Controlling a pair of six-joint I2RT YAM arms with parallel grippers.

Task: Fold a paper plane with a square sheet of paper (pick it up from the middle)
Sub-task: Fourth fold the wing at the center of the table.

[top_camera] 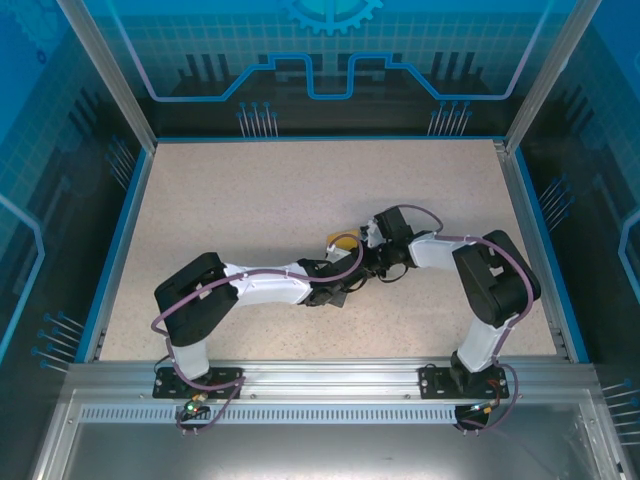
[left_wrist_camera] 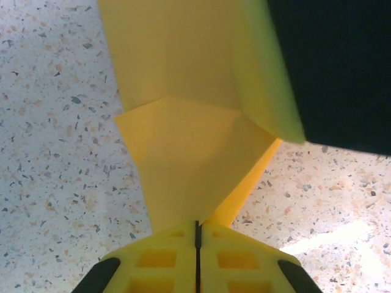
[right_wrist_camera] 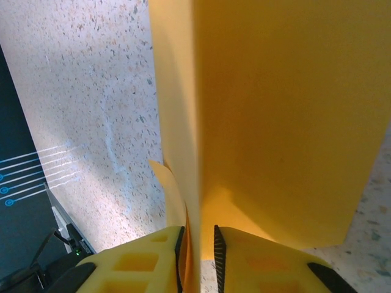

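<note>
One sheet of paper (top_camera: 343,243), orange-yellow and creased into layers, is held over the table (top_camera: 250,200) between two grippers; the two fingers of the left gripper (left_wrist_camera: 197,232) are pressed together on its narrow end, the paper widening ahead of their tips; the two fingers of the right gripper (right_wrist_camera: 198,235) are set slightly apart, the sheet standing on edge between them, a sliver of table seen beside it.

Paper (top_camera: 344,243) over table (top_camera: 250,200), between left pincer (left_wrist_camera: 197,227), right pincer (right_wrist_camera: 200,233)
</note>
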